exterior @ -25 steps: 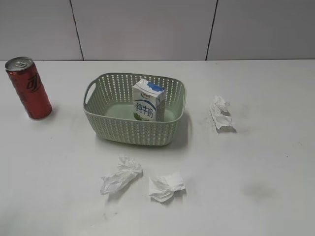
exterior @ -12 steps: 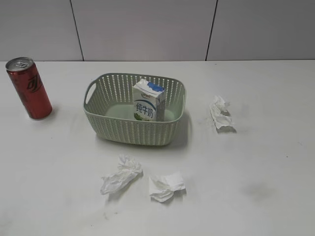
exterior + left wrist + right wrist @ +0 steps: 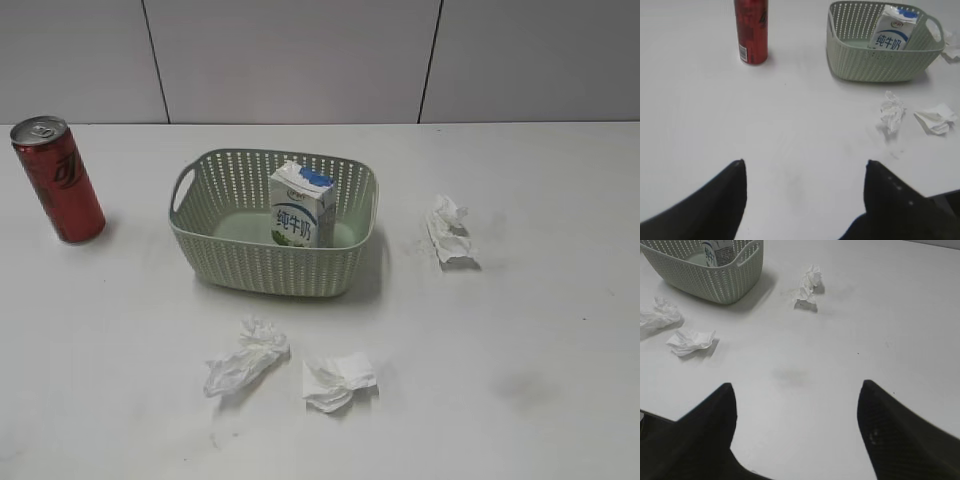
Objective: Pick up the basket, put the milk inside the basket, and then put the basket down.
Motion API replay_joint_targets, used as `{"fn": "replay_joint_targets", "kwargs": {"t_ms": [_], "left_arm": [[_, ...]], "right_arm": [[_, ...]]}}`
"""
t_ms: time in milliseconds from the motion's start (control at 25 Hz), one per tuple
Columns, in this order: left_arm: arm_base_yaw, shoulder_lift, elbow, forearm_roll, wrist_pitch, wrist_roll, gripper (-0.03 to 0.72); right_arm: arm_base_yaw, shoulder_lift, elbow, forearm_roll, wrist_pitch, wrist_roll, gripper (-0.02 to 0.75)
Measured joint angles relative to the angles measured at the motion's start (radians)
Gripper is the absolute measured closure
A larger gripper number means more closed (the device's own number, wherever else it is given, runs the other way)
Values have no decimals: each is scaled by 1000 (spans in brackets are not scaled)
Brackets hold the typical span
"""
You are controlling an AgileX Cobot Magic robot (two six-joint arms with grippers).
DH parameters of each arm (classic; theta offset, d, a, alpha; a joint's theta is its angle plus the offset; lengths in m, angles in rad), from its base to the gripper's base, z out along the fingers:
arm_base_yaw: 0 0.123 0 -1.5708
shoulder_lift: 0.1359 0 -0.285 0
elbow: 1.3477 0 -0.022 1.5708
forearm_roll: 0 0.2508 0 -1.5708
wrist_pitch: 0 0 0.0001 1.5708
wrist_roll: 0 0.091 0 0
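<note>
The pale green basket point(image 3: 238, 262) stands on the white table, left of centre. The milk point(image 3: 299, 207), a white carton with a blue top corner, stands upright inside it. Both also show in the left wrist view, the basket point(image 3: 875, 67) at the top right with the milk point(image 3: 894, 35) in it. The right wrist view shows the basket point(image 3: 710, 280) at its top left. My left gripper point(image 3: 805, 162) is open and empty over bare table, well short of the basket. My right gripper point(image 3: 796, 385) is open and empty over bare table. Neither gripper shows in the exterior view.
A red can point(image 3: 58, 180) stands at the far left, also in the left wrist view point(image 3: 751, 30). Two crumpled tissues point(image 3: 246, 356) point(image 3: 338, 381) lie in front of the basket. A third tissue point(image 3: 447, 230) lies to its right.
</note>
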Motion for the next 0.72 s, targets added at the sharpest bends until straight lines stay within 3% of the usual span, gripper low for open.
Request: {"fn": "replay_joint_targets", "kwargs": {"t_ms": [280, 720], "left_arm": [[0, -1, 42, 0, -115, 40, 133], [0, -1, 43, -8, -124, 40, 178]], "right_arm": [[0, 0, 0, 0, -11, 0, 165], [0, 0, 0, 0, -14, 0, 165]]}}
